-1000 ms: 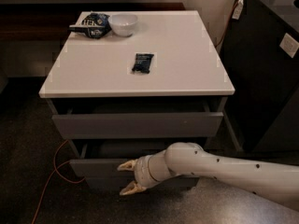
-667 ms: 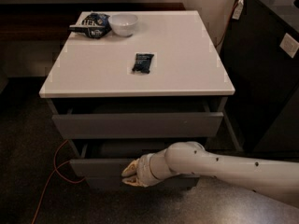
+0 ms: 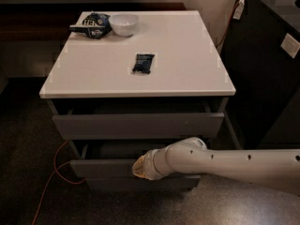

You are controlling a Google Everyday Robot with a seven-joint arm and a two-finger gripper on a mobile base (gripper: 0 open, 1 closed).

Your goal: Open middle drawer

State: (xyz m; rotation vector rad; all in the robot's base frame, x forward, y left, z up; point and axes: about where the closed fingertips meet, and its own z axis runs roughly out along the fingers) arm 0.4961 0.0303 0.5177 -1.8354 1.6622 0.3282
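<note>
The grey cabinet has a white top [image 3: 187, 64] and stacked drawers. The top drawer [image 3: 136, 124] stands slightly out. The middle drawer [image 3: 101, 168] below it is pulled out a little further, with a dark gap showing above its front. My gripper [image 3: 139, 168] is at the end of the white arm [image 3: 225, 162], which comes in from the right. It is at the middle drawer's front, right of its centre, with its tip just in front of the panel.
On the cabinet top are a white bowl [image 3: 123, 24], a chip bag [image 3: 92, 25] and a dark snack packet [image 3: 143, 63]. A black cabinet [image 3: 272, 69] stands close on the right. An orange cable [image 3: 51, 177] lies on the floor at the left.
My gripper has closed in on the middle drawer's front. The drawers look unchanged.
</note>
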